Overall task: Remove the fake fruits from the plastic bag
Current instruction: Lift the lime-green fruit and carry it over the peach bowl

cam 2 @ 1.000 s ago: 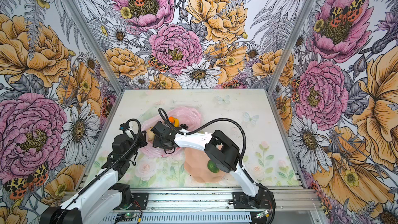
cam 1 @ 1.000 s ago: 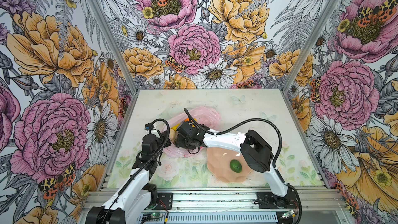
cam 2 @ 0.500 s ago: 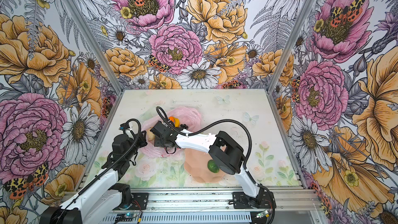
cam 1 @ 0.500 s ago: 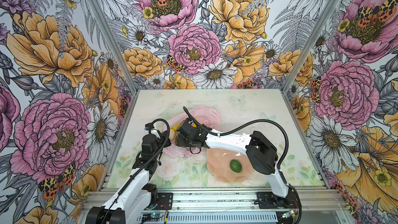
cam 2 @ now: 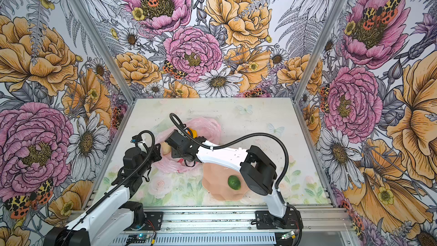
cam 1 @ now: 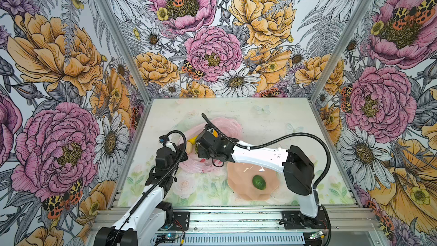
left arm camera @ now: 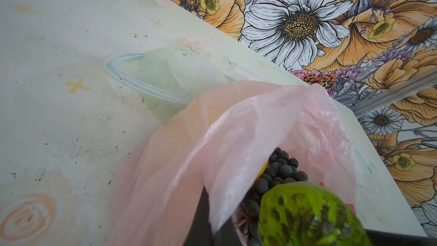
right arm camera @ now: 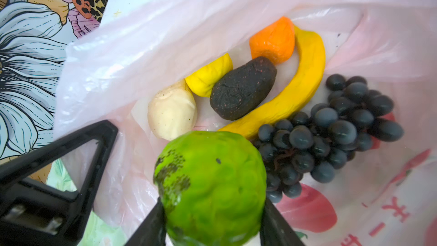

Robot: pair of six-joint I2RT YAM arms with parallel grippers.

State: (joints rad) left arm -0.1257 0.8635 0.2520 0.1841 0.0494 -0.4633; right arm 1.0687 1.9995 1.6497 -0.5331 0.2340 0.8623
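Note:
The pink plastic bag (cam 1: 227, 126) lies open at mid-table. My right gripper (right arm camera: 212, 209) is above its mouth, shut on the bumpy lime-green citrus (right arm camera: 212, 181), one finger on each side. Beyond it in the bag lie a whitish lump (right arm camera: 171, 112), a lemon (right arm camera: 208, 74), a blackish fruit (right arm camera: 243, 88), an orange (right arm camera: 273, 40), a banana (right arm camera: 305, 76) and grapes (right arm camera: 331, 128). My left gripper (left arm camera: 214, 228) is shut on the bag's edge (left arm camera: 189, 138), holding it up. In both top views the two grippers sit close together at the bag's left side.
A peach-pink plate (cam 1: 238, 185) stands at the front, right of the bag, with a green avocado (cam 1: 259, 182) on it. The right forearm (cam 1: 257, 157) reaches over the plate's back edge. Flowered walls close in the table on three sides.
The right arm's elbow has swung to the right while its gripper has risen from the bag, jaws narrowing on the citrus. The left arm has not moved.

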